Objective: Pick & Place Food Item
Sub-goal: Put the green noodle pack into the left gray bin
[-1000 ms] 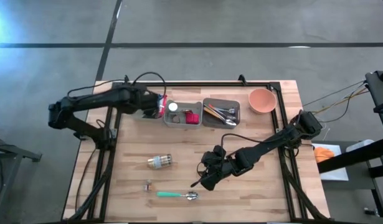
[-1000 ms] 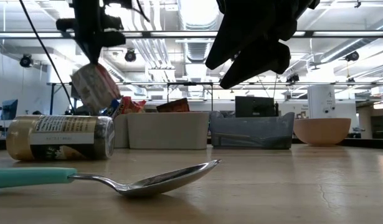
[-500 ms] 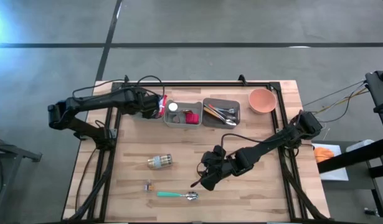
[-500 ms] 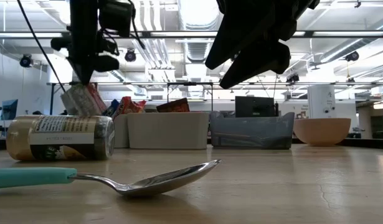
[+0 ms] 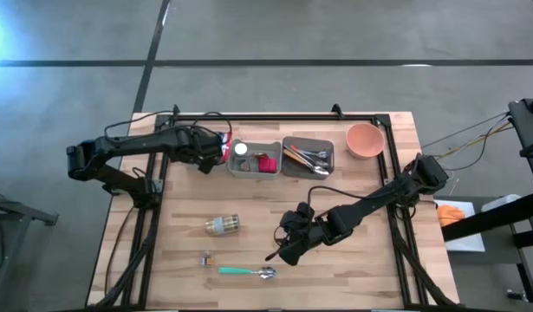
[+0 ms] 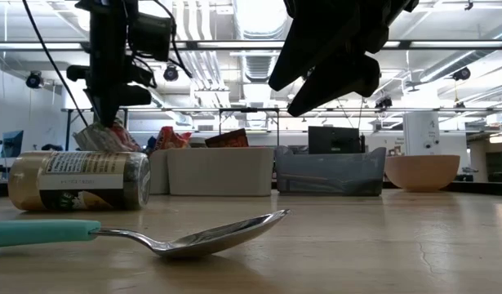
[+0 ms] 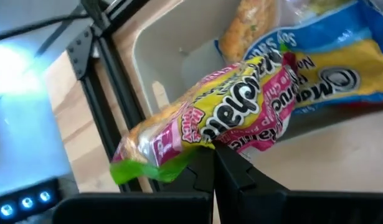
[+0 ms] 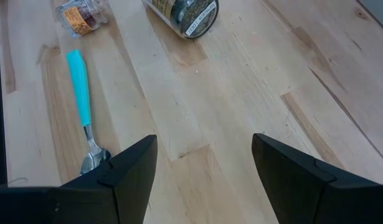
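Note:
A yellow and pink snack packet point(image 7: 228, 118) is in my left gripper point(image 7: 213, 163), which is shut on it at the table's far left, just left of the white bin point(image 5: 255, 159). In the low view the packet point(image 6: 102, 137) hangs low behind a lying jar point(image 6: 79, 180), so its bottom is hidden. A blue and yellow packet point(image 7: 331, 65) lies right beside it. My right gripper point(image 8: 203, 168) stands open above bare wood at the table's near middle, holding nothing. My left gripper pinches the packet's long lower edge point(image 7: 207, 142), about midway along, between its two shut fingers. The fingers come slanting down from above and lie across the packet. It sits tilted in the hold; whether it touches the table or the blue packet I cannot tell.
A grey bin point(image 5: 308, 157) with utensils and a pink bowl point(image 5: 365, 139) stand at the far right. The glass jar point(image 5: 223, 226), a small spice jar point(image 5: 205, 257) and a teal-handled spoon point(image 5: 244, 272) lie toward the near left. A black frame point(image 5: 275, 115) runs along the far edge.
My left gripper has gone down beside the white bin's left end and rolled a little, staying shut on the packet. The packet, hanging well above the jar a second ago in the low view, now sits low behind it.

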{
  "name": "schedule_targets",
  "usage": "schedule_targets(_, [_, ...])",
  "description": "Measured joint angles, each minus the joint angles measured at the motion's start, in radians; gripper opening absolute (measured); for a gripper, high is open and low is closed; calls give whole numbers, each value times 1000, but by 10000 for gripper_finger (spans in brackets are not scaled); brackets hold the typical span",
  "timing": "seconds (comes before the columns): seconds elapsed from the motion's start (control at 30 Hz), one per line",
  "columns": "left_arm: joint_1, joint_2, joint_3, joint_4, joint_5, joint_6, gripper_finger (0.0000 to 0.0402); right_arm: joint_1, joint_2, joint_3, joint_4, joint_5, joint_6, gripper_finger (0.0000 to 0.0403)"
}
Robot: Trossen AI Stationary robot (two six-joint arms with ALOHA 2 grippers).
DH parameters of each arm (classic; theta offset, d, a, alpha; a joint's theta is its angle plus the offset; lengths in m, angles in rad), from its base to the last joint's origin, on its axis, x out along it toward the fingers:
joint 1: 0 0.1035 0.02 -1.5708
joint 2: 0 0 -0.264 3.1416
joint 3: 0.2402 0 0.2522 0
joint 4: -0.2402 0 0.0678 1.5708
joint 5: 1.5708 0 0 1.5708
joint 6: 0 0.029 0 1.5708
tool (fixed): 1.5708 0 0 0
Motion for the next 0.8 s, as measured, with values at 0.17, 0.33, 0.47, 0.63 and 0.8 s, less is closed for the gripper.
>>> schedule_targets(0.17, [-4,0,8,6,-61,159,0,0,0,0,0,0,0,260])
schedule_targets(0.33, [-10,0,8,4,-181,356,0,0,0,0,0,0,-13,260])
schedule_targets(0.47, [-10,0,16,3,-248,482,0,0,0,0,1,0,-27,260])
schedule_targets(0.63, [-10,0,42,6,-267,627,0,0,0,0,1,0,-32,260])
schedule_targets(0.8, [-11,0,34,22,-264,735,0,0,0,0,0,0,-31,260])
